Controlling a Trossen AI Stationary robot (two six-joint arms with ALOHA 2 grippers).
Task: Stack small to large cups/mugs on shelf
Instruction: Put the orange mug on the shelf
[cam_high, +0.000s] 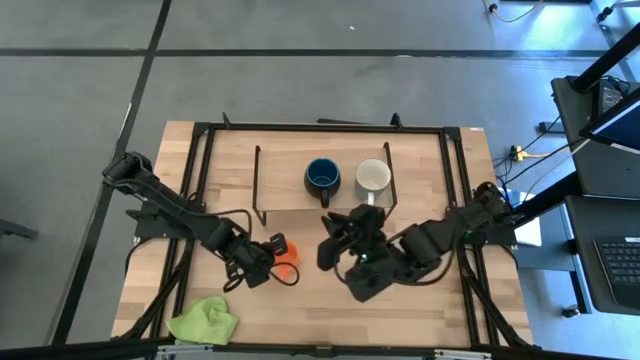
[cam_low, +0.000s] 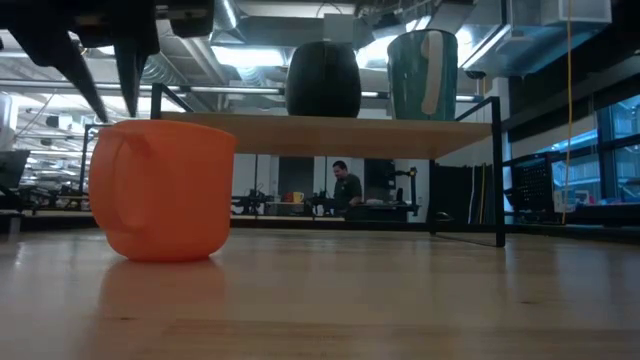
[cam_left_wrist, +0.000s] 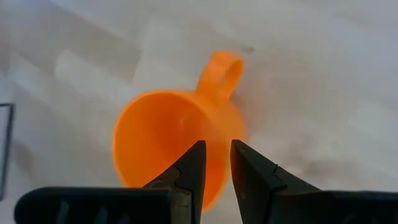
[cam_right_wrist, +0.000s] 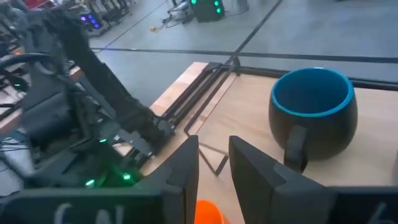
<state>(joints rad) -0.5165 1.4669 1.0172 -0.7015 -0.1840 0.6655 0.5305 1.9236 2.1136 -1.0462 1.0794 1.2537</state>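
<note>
Three mugs are in play, one on the table (cam_high: 400, 300) and two up on the shelf (cam_high: 285, 175). Nearest, the left tool (cam_left_wrist: 215, 163) hangs just over the rim of the single orange mug (cam_left_wrist: 177, 152), which stands upright on the table below and in front of the shelf, its handle pointing away from that tool. The two fingers (cam_left_wrist: 189, 171) stand a narrow gap apart above the near wall of the mug, gripping nothing; they seem to clear the rim, though from this angle contact is hard to rule out. One lime-green cloth (cam_high: 204, 320) lies on the table in front of the left tool, near the front edge.

The right tool (cam_high: 330, 245) hovers beside the orange mug, between it and the shelf, its fingers (cam_right_wrist: 180, 174) also slightly parted and empty. Just beyond that tool, on the shelf board, stands the one dark blue mug (cam_right_wrist: 313, 115), upright, handle toward the tool. Next to it on the shelf, close by but apart, is the one white mug (cam_high: 373, 180), also upright.

Far behind the table, one person (cam_low: 345, 185) sits in the room.
</note>
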